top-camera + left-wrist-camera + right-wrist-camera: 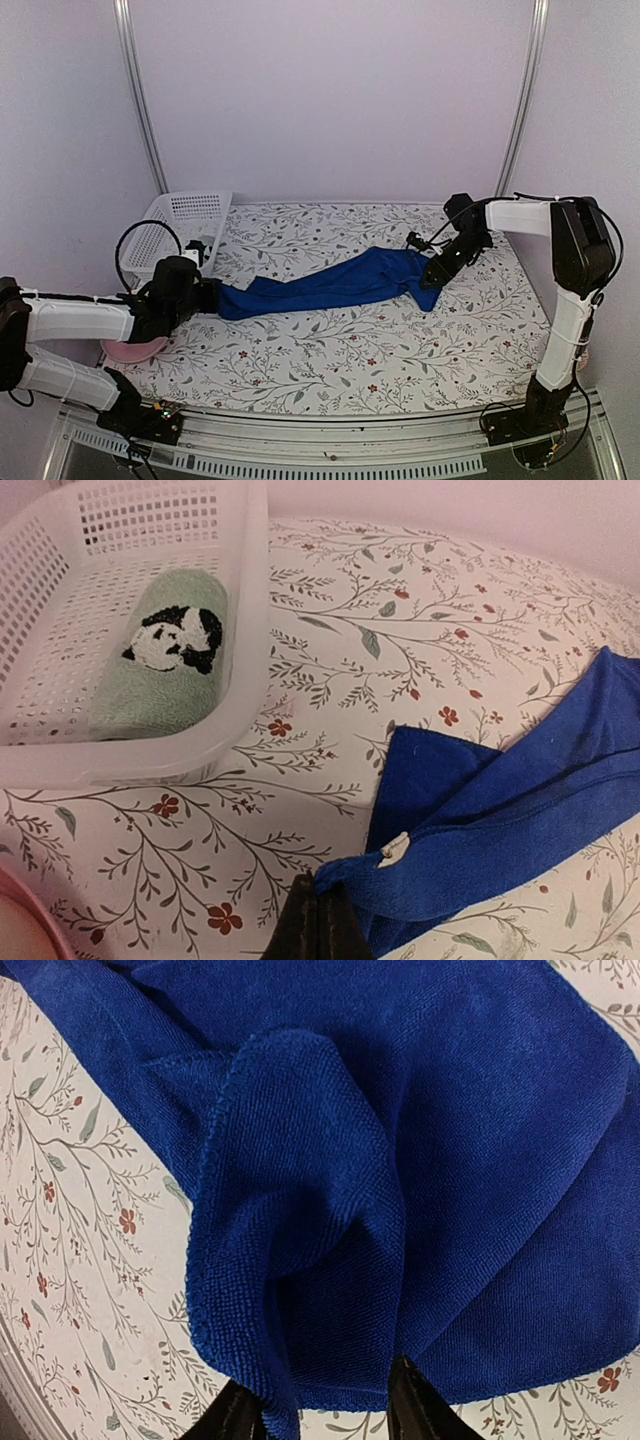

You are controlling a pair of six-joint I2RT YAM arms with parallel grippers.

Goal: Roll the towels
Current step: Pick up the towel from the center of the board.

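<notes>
**Across the floral table [300, 370], the blue towel [330, 285] lies stretched**

At its left end, the left gripper [320, 912] presses its fingers together on a corner. The right gripper [325, 1408] has its fingers spread at the other end, a fold of cloth loose between them. The green towel [165, 670], rolled, sits in the white basket [60, 610].

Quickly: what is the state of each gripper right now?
Left gripper: closed, pinching a corner of the blue towel.
Right gripper: open, jaws apart around a fold of the same towel.
</notes>
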